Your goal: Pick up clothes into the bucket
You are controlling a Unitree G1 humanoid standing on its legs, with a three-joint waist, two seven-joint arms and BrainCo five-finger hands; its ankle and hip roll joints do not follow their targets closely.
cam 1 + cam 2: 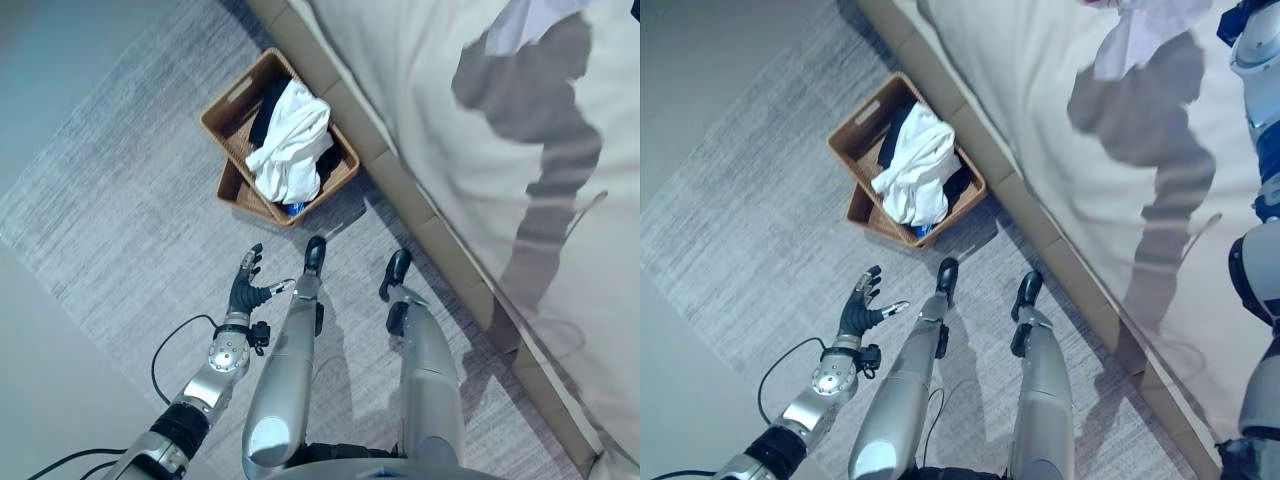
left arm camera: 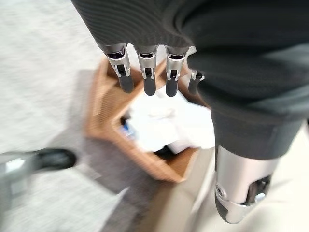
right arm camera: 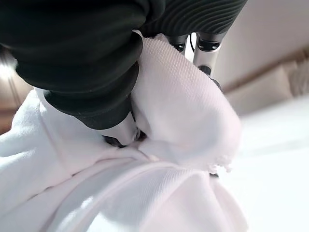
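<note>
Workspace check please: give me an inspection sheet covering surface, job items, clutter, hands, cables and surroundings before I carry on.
Surface: grey carpet, pale bare floor beside it.
Job's things: brown woven basket on the carpet against the bed base, already holding a white garment over dark clothing; another white cloth is in the right hand.
Clutter: nothing seen.
Hands: left hand open, held above the carpet short of the basket, holding nothing; right hand with thumb and fingers closed on the white cloth.
Cables: nothing seen apart from the robot's own.
Surroundings: bed with a pale cover along the carpet's edge.
</note>
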